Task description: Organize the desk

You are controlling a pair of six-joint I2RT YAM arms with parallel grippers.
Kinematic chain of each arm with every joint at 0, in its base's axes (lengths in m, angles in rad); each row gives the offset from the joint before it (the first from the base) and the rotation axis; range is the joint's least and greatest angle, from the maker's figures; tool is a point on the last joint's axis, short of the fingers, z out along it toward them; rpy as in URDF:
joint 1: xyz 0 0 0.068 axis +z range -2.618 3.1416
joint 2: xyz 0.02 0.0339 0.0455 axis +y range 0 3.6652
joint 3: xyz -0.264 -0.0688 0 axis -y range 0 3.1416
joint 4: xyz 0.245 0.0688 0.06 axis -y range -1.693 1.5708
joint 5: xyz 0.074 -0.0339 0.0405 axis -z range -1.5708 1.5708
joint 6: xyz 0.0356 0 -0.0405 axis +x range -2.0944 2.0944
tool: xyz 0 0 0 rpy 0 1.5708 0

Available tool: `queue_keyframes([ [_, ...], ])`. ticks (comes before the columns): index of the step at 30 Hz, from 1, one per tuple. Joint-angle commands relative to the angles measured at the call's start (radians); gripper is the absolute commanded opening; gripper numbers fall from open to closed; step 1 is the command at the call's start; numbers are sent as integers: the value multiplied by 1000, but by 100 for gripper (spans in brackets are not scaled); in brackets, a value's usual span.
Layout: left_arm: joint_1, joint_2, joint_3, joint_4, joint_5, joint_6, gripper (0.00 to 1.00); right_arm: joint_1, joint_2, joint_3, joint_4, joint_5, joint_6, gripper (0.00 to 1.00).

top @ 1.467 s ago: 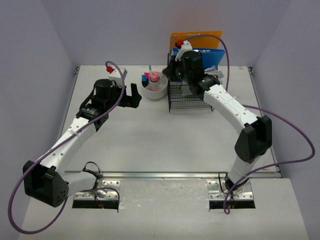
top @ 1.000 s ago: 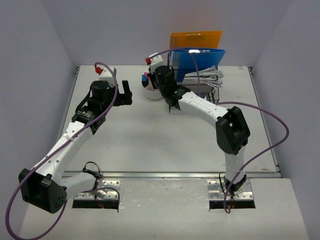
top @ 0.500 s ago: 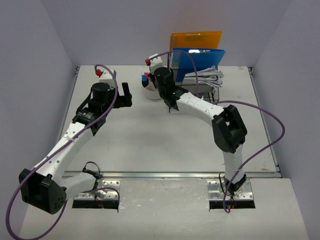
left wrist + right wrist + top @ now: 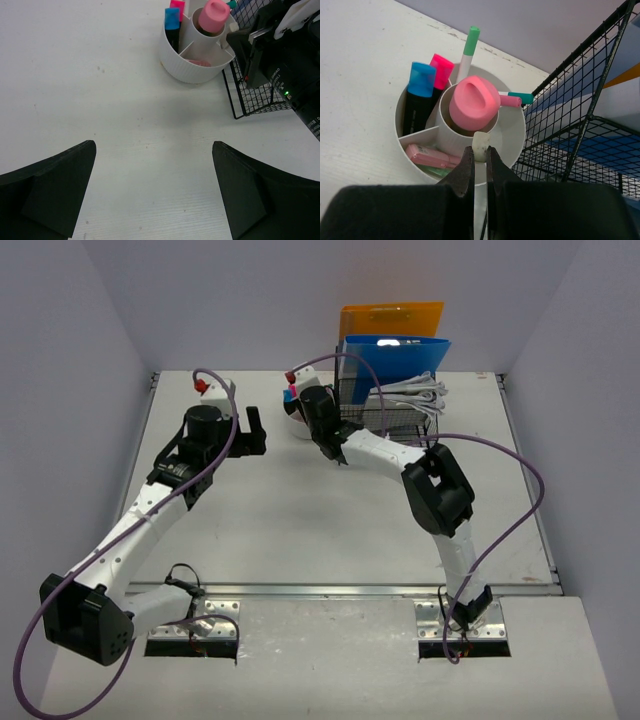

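Right wrist view: the right gripper (image 4: 480, 155) is clamped on a slim whitish stick (image 4: 480, 145) at centre frame, just over the near wall of the round white ribbed organiser cup (image 4: 512, 135). Best lowered straight into an open compartment, clear of the fat pink cap (image 4: 474, 102), released only below the rim. Top view: the large flat white desk (image 4: 300, 530) fills the middle; the right arm reaches to upper centre, elbow folded, beside the black wire basket (image 4: 405, 420). Left wrist view: the left gripper (image 4: 155, 200) hovers over bare desktop, fingers spread wide, empty.
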Motion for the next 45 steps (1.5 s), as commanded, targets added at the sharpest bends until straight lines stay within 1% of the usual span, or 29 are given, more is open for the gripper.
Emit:
queue_keyframes([
  [1,13,6,-5,32,7,-10,100,-7,0,51,113,54,-23,0],
  [9,23,24,-6,40,20,-12,100,-18,11,42,162,75,-65,0],
  [15,29,34,-1,43,31,-12,100,-30,21,35,176,76,-71,2],
  [18,34,38,0,43,31,-10,100,-34,30,24,215,75,-87,3],
  [21,35,40,1,44,33,-10,100,-35,42,30,229,76,-97,5],
  [22,35,41,1,45,34,-10,100,-35,45,32,233,75,-99,9],
  [24,37,42,1,46,35,-10,100,-36,50,34,239,70,-104,25],
  [27,38,46,2,46,37,-10,100,-39,54,36,247,67,-110,37],
  [29,39,46,2,46,38,-12,100,-39,53,34,254,66,-115,39],
  [33,44,46,5,46,37,-12,100,-38,34,32,248,51,-113,42],
  [36,46,45,18,38,33,-11,100,-27,-6,17,242,-5,-119,44],
  [39,47,51,54,18,35,4,100,12,-94,-36,274,-86,-158,52],
  [41,48,62,97,-25,46,16,100,37,-159,-72,274,-140,-183,63],
  [43,47,85,164,-67,62,24,100,48,-274,-121,190,-255,-171,77],
  [44,47,95,188,-94,70,34,100,48,-302,-131,151,-283,-167,87],
  [45,47,101,201,-109,76,43,100,48,-334,-130,92,-309,-167,94],
])
